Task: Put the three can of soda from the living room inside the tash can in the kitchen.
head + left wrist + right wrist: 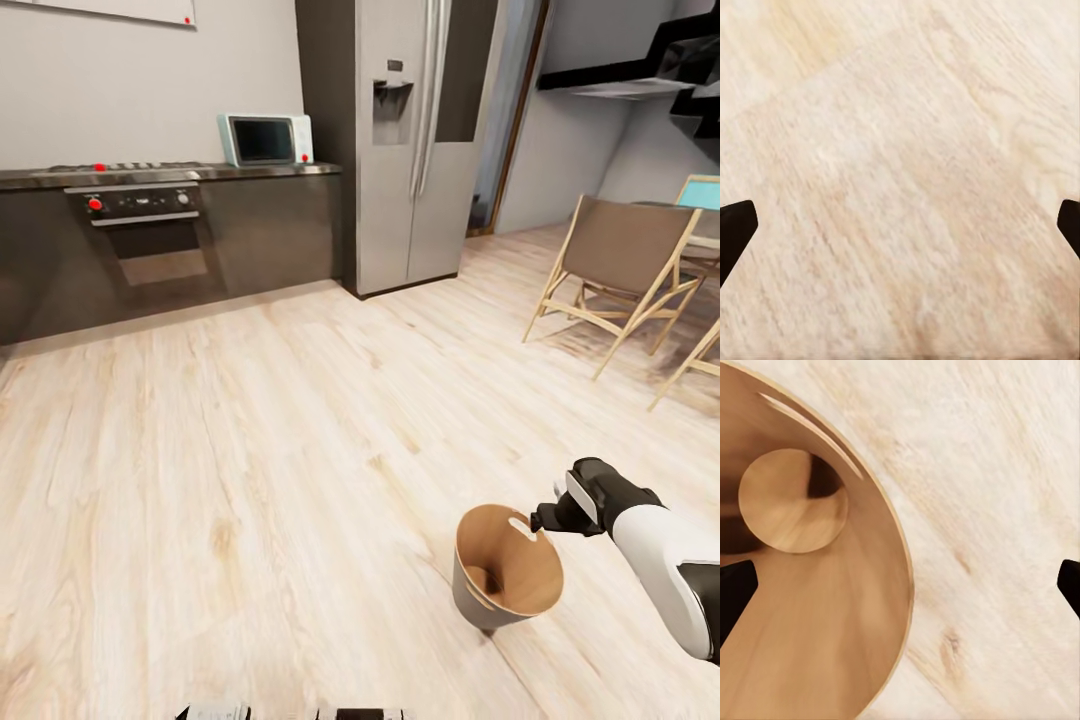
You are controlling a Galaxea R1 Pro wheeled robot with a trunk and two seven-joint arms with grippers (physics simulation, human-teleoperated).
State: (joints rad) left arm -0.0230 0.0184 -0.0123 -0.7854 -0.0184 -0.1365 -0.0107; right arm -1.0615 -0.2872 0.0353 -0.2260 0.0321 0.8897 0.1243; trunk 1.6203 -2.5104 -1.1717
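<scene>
The tash can (505,585) stands on the wood floor at the lower right of the head view, light grey outside and orange-brown inside, its wide mouth tilted toward me. My right gripper (545,518) hovers just above its far right rim. The right wrist view looks down into the tash can (810,607) to its round bottom, with the right gripper (900,585) open and nothing between its fingers. A dark patch lies beside the bottom; I cannot tell what it is. My left gripper (900,225) is open over bare floor. The cans of soda are out of view.
A dark counter with a built-in oven (150,235) and a pale blue microwave (265,138) runs along the back left wall. A steel fridge (415,140) stands beside it, with a doorway to its right. Folding wooden chairs (625,270) stand at the right. Open floor lies between.
</scene>
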